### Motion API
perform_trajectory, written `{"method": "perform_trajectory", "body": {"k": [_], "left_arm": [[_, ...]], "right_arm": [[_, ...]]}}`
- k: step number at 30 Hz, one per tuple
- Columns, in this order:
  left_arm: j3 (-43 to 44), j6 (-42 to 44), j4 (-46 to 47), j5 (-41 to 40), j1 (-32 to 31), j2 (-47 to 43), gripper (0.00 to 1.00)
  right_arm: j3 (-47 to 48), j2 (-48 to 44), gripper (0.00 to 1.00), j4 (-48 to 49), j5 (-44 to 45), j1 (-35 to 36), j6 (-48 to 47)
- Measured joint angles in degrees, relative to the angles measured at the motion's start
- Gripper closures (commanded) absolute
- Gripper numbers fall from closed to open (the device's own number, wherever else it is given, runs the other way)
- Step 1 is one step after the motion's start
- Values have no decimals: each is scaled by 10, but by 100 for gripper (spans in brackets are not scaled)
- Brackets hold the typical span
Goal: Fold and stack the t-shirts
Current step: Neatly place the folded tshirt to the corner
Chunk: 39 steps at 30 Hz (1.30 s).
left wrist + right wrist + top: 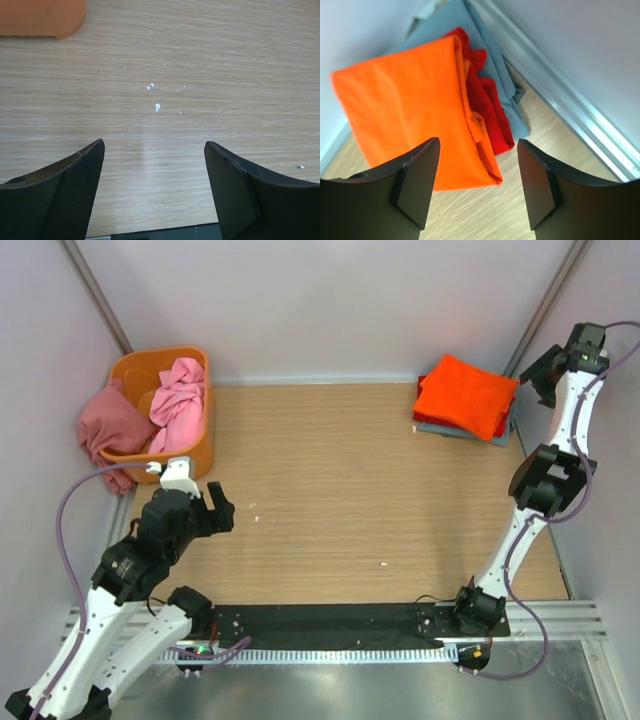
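Observation:
A folded stack lies at the back right: the bright orange t-shirt [465,395] on top, the red one [503,424] under it, the grey-blue one [452,430] at the bottom. The right wrist view shows the orange [405,110], red [487,97] and grey-blue [487,45] shirts. My right gripper [537,375] [478,141] is open and empty, raised just beside the stack. The light pink t-shirt [178,400] lies crumpled in the tub. The dusty rose t-shirt [110,425] hangs over the tub's left side. My left gripper [215,503] [154,145] is open and empty over bare table, near the tub.
The rigid orange tub [197,455] stands at the back left; its corner shows in the left wrist view [45,20]. Small white specks [157,106] lie on the wooden table. Walls close in the table on the left, back and right.

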Motion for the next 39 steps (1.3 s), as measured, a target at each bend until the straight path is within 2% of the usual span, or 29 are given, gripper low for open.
{"method": "perform_trajectory", "body": {"k": [4,9,13,16,34,39], "left_arm": [[-3,0,0,0,0,-5,18],[-3,0,0,-1,0,-20,17],[-3,0,1,0,0,-23,17],[-4,2,3,0,0,-23,17],[-6,2,4,0,0,-24,16],[-6,2,4,0,0,-22,15]], "right_arm": [[-77,-102,31,26,2,-8,2],[-252,-211,31,102,-83,-9,15],[-386,-219,34,156,-164,-4,29],[-434,-186,34,169,-207,0,35],[-447,-139,29,206,-205,-1,32],[-447,-131,34,209,-194,-1,20]]}}
